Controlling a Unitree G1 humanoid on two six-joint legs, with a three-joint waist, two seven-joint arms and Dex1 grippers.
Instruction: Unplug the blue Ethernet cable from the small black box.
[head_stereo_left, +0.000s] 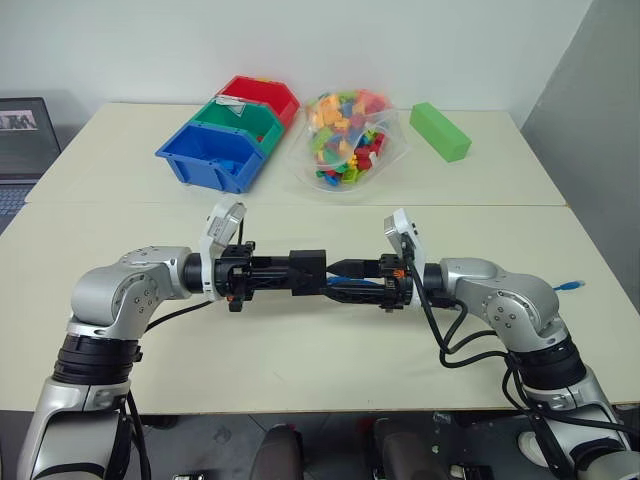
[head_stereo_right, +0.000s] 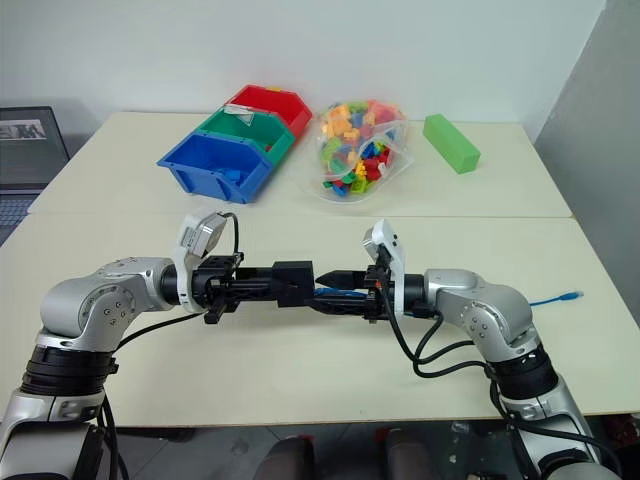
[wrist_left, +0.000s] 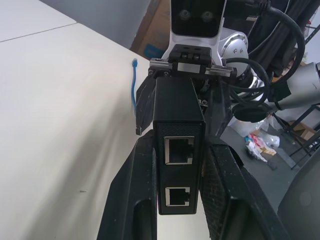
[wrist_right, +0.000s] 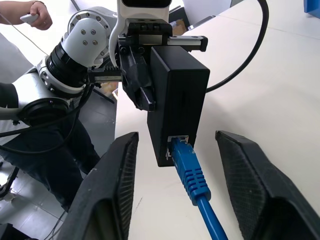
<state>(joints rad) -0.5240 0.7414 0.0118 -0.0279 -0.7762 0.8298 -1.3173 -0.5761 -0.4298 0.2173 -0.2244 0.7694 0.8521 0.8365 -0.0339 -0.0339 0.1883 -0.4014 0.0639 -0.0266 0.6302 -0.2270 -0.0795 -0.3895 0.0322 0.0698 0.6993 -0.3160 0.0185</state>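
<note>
Cream-white laminate covers the table (head_stereo_left: 300, 350), which is really two tops pushed together with a seam running across between them. At the far side sit three bins in a row, blue (head_stereo_left: 212, 157), green (head_stereo_left: 240, 118) and red (head_stereo_left: 262, 96), beside a clear bag of bright toy bricks (head_stereo_left: 348, 137) and a long green block (head_stereo_left: 439, 131). A laptop (head_stereo_left: 22, 140) rests on a neighbouring surface at the left, against a plain white wall; a grey panel stands at the right. In the right wrist view a person's hand (wrist_right: 36, 14) holds a small pale object off beyond the table.

Over the near top the two arms meet, grippers level and facing each other. The left gripper (wrist_left: 177, 200) is clamped on the box (head_stereo_left: 307, 272), its fingers pressing the box's two sides. The cable (wrist_right: 192, 182) is plugged into a port on the box's far end and runs back between the fingers of the right gripper (wrist_right: 185, 185), which stand apart on either side of the plug without touching it. The cable's other end (head_stereo_left: 570, 286) lies on the table by the right edge.
</note>
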